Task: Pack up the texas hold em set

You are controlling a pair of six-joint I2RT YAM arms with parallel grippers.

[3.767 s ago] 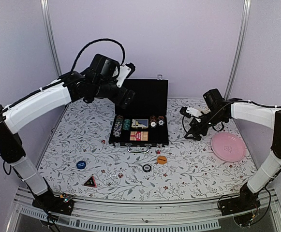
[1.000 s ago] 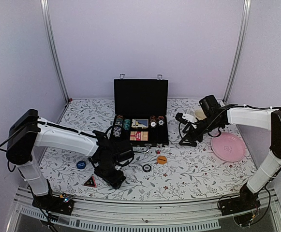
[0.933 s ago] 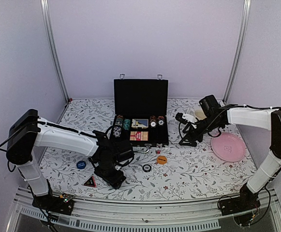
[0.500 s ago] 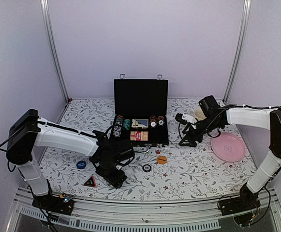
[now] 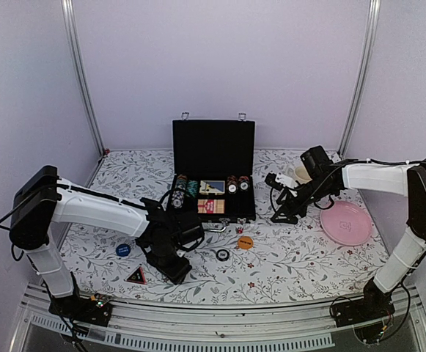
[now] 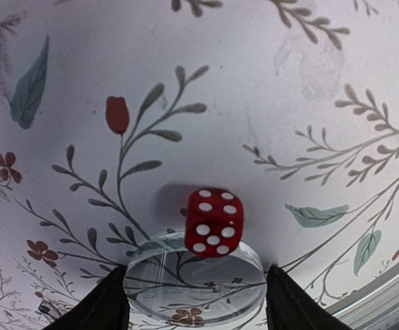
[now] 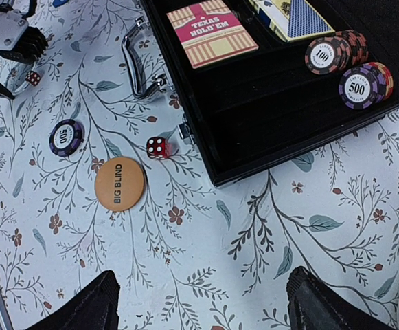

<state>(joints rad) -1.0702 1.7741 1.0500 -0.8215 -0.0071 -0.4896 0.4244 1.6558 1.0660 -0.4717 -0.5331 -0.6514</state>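
Note:
The black case (image 5: pixel 213 149) stands open at the back with card decks (image 7: pixel 211 33) and striped chips (image 7: pixel 323 55) in its tray. My left gripper (image 5: pixel 171 269) is low on the table in front of it. In the left wrist view a clear round disc (image 6: pixel 196 282) lies between the fingers (image 6: pixel 107 306), which touch its two edges. A red die (image 6: pixel 213 221) sits at the disc's far edge. My right gripper (image 7: pixel 206 302) hangs open over bare cloth off the case's front right corner. Loose on the cloth are another red die (image 7: pixel 158 147), an orange Big Blind button (image 7: pixel 119 183) and a 500 chip (image 7: pixel 66 137).
A blue button (image 5: pixel 123 249) and a triangle token (image 5: pixel 136 276) lie left of the left gripper. At the right stand a pink plate (image 5: pixel 346 223) and, behind the right arm, a cream mug (image 5: pixel 300 174). The case's handle (image 7: pixel 139 58) juts out toward the front.
The left arm came down from the case lid to the front of the table, and its jaws have narrowed onto the clear disc. The right arm has barely moved.

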